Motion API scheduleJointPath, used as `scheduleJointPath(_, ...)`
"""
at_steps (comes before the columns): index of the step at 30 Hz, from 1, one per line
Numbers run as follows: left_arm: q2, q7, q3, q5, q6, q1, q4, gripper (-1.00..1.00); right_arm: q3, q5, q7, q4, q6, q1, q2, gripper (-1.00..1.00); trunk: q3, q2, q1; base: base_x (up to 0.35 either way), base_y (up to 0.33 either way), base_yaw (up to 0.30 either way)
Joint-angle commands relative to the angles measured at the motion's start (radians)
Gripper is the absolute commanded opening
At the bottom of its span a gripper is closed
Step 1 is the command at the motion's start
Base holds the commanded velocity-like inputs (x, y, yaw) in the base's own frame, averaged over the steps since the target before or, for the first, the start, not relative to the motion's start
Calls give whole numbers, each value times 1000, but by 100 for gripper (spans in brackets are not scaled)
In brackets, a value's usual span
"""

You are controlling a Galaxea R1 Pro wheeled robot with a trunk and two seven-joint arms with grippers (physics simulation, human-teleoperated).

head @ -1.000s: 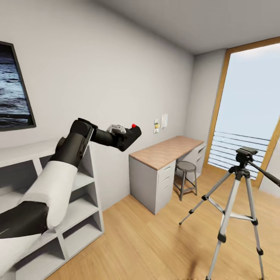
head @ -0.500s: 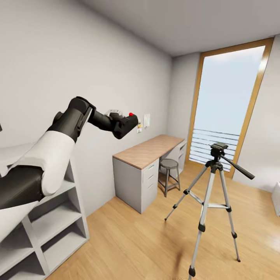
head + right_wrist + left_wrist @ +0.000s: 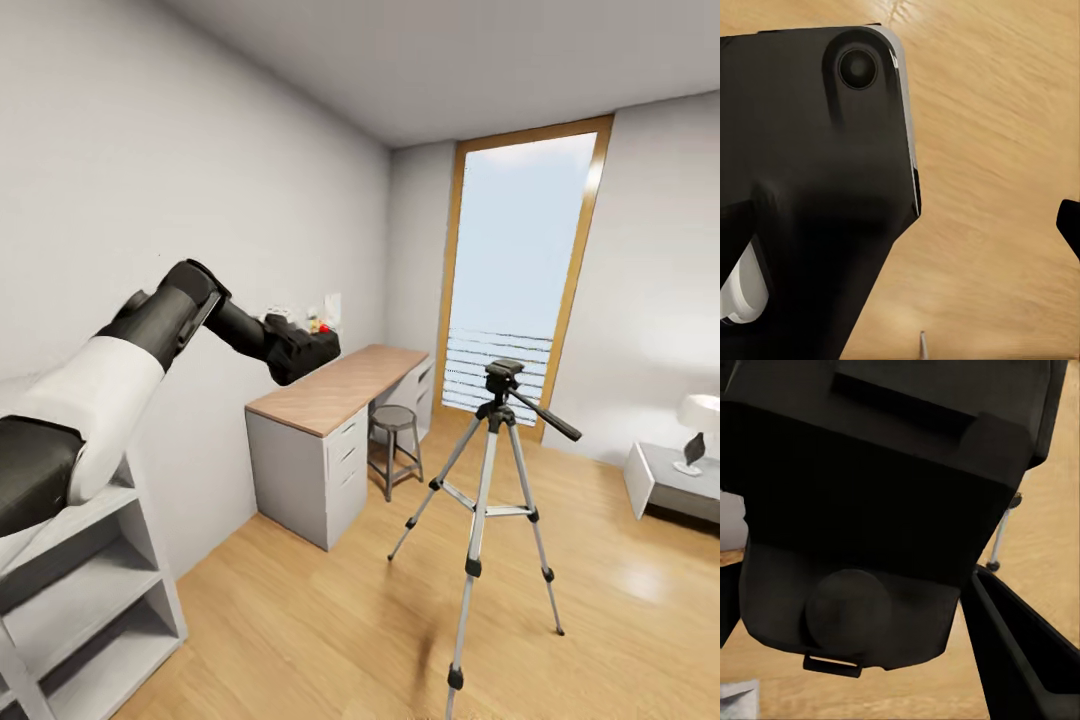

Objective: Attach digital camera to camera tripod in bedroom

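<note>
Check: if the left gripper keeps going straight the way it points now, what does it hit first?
Probably nothing close: the left gripper, holding the digital camera, points over the desk toward the window wall. The camera tripod stands off to the side. Depth is unclear.

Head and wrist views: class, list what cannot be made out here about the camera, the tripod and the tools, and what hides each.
- Camera, head view: small, dark and far off against the left tool, so its grip is unreadable.
- Camera, left wrist view: too close; its body spills past the picture's edges.
- Tripod, head view: near foot cut by the bottom edge; head plate too small.
- Right tool, right wrist view: a dark arm part hides whether it is open.
</note>
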Motion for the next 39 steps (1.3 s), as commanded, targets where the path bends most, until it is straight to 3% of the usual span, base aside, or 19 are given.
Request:
scheduleJointPath(1,7,-23,-11,-8,8,0,-2,-100,-7,5,-2,3,-6,-1,0,100,0,-1,0,0,0,-300)
scheduleJointPath(9,21,-70,-38,-8,8,0,-8,-100,-7,4,-2,3,-6,-1,0,100,0,-1,0,0,0,-300)
scheduleJointPath(18,42,-145,-44,-7,8,1,-123,-100,-7,4,-2,3,-6,-1,0,100,0,-1,0,0,0,-294)
scheduleJointPath(23,48,-166,-44,-7,8,1,-143,-100,-7,4,-2,3,-6,-1,0,100,0,-1,0,0,34,-217)
scheduleJointPath(39,49,-169,-45,-7,8,1,-146,-100,-7,4,-2,3,-6,-1,0,100,0,-1,0,0,286,-224)
